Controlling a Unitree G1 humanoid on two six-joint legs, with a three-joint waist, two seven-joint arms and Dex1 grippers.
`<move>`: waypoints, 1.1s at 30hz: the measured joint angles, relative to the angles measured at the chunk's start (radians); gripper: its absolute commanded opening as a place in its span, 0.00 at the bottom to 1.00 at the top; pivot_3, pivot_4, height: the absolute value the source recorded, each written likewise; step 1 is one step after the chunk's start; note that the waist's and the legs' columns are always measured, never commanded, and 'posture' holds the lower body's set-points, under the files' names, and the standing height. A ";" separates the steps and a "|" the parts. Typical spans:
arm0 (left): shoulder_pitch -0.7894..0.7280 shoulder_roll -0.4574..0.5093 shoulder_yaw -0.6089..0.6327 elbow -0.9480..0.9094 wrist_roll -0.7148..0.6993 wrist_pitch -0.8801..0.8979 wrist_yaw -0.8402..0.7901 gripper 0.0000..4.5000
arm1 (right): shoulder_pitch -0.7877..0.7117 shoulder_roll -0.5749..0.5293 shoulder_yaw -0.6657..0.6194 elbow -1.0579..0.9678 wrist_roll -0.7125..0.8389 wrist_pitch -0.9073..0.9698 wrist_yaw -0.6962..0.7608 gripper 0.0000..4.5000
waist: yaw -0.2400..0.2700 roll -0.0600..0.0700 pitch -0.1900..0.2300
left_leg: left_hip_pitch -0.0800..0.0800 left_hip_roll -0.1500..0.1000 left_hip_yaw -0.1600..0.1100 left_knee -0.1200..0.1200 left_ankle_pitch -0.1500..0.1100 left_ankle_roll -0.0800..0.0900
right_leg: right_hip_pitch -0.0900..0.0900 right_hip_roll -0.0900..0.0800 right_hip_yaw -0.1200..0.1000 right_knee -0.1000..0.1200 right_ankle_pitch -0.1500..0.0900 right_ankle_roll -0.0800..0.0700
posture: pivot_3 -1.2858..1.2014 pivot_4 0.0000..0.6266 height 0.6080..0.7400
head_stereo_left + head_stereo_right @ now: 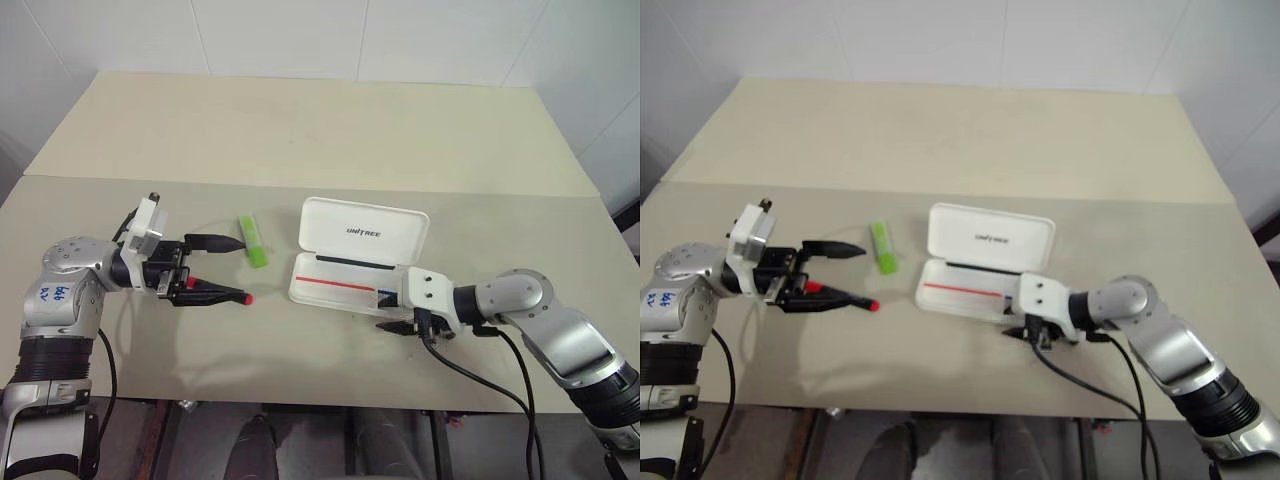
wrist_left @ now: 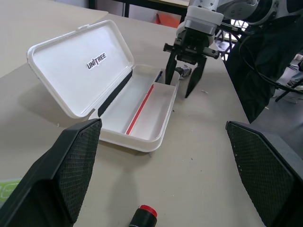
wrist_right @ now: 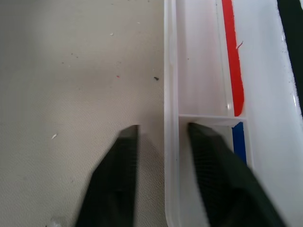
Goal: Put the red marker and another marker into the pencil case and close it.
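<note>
On the left of the counter (image 1: 330,120), the left claw (image 1: 225,268) stands wide open and holds nothing. The red marker (image 1: 215,295) lies under its lower finger, which hides most of the barrel; the red end pokes out past the fingertip. Just beyond the upper fingertip lies another marker (image 1: 254,242), lime green, flat on the counter and apart from the claw. To the right sits the pencil case (image 1: 345,282), lid raised, tray showing a red stripe and a blue patch, with neither marker inside. At its near right corner the right claw (image 3: 161,135) is partly open, one finger (image 3: 215,161) inside the tray and the other outside, straddling the wall without clamping it.
</note>
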 measured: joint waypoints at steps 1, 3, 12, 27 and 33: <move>0.002 -0.001 0.000 -0.003 0.000 0.001 0.002 1.00 | 0.001 0.000 0.000 -0.001 0.000 0.000 0.001 0.74 | 0.000 0.000 0.000 | 0.000 0.000 0.000 0.000 0.000 0.000 | 0.000 0.000 0.000 0.000 0.000 0.000 | 0.52 0.24 1.00; 0.007 -0.002 0.000 -0.016 -0.002 0.007 0.006 1.00 | 0.007 0.000 -0.008 -0.007 0.008 0.000 0.002 0.90 | 0.000 0.000 0.000 | 0.000 0.000 0.000 0.000 0.000 0.000 | 0.000 0.000 0.000 0.000 0.000 0.000 | 0.52 0.24 1.00; 0.048 0.052 0.009 -0.049 -0.016 0.030 0.000 1.00 | 0.025 0.057 -0.160 -0.069 0.166 0.018 -0.003 0.99 | -0.002 0.000 0.000 | 0.001 0.000 0.000 0.000 0.000 0.000 | 0.000 0.000 0.000 0.003 0.000 0.000 | 0.52 0.24 1.00; 0.035 0.116 -0.037 0.019 0.006 0.018 -0.022 1.00 | 0.138 0.035 -0.151 -0.080 0.118 -0.120 0.033 0.99 | 0.001 0.000 0.000 | 0.000 0.000 0.000 0.000 0.000 0.000 | 0.000 0.000 0.000 0.002 -0.002 -0.003 | 0.52 0.24 1.00; 0.046 0.199 -0.107 0.053 0.054 0.058 -0.023 1.00 | 0.165 0.026 -0.114 -0.014 0.035 -0.221 0.062 0.99 | -0.003 0.000 0.000 | 0.001 0.000 0.001 0.000 0.000 0.000 | 0.000 0.000 0.000 0.002 -0.002 -0.003 | 0.52 0.24 1.00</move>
